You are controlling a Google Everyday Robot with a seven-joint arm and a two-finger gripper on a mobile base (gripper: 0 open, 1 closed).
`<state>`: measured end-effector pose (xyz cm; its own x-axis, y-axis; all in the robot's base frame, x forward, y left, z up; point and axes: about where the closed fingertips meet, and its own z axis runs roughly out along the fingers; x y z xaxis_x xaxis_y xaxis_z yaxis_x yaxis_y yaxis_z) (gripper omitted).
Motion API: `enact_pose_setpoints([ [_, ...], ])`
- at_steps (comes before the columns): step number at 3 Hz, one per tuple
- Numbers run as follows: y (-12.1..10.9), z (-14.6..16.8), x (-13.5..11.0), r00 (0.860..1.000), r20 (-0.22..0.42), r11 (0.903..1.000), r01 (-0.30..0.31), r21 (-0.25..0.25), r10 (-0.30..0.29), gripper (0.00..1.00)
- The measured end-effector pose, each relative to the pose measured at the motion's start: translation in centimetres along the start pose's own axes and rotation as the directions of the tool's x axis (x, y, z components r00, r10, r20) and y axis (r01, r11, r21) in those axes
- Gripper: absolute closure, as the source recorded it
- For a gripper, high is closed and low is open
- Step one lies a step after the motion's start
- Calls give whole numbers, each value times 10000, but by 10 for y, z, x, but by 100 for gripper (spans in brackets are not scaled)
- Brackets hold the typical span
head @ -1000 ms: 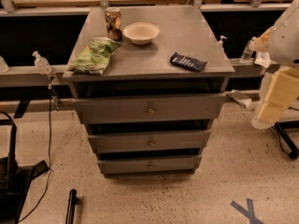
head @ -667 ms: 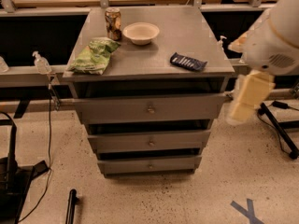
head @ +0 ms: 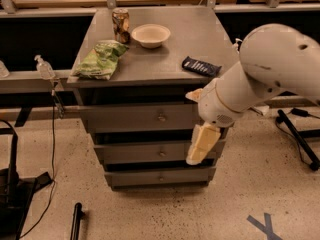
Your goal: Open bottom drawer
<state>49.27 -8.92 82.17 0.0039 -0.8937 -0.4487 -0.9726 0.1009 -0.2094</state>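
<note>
Bottom drawer: the lowest and narrowest of three grey fronts on the cabinet, just above the floor. As far as we can see it is shut, and its small round knob at centre is untouched. Above it sit the middle drawer and the top drawer, each with a similar knob in the same vertical line.

Gripper: it hangs pointing down from the white arm, in front of the right end of the middle drawer. It is above and to the right of the target knob and apart from it. It is spread wide open, but we cannot tell whether it touches the middle front. We see nothing carried in it.

Risks, in our judgement:

1. Wrong drawer. The gripper is level with the middle front and the knobs look alike, so a straight approach from this height would take the middle knob.
2. Missed or slipping grasp. The knob is small and low, so a slight offset could leave the gripper scraping the front or sliding off on the pull.
3. Arm clearance. The bulky joint stands near the counter corner, beside the dark packet, and lowering and shifting left could knock either.

The can, bowl and green bag lie well apart from the arm, and we rate them low risk.
</note>
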Motion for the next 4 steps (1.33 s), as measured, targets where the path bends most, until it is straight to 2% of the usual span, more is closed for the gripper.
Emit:
enact_pose_setpoints([
  [1, -4, 10, 0, 9999, 149, 10000, 11, 88, -12, 0],
  [2, -1, 44, 19, 9993, 347, 9990, -125, -417, 140, 0],
  [3, 31, 126, 69, 9722, 1960, 9880, -1079, -1105, 1281, 0],
  [4, 26, 156, 69, 8657, 4519, 9748, -2182, -469, 2155, 0],
])
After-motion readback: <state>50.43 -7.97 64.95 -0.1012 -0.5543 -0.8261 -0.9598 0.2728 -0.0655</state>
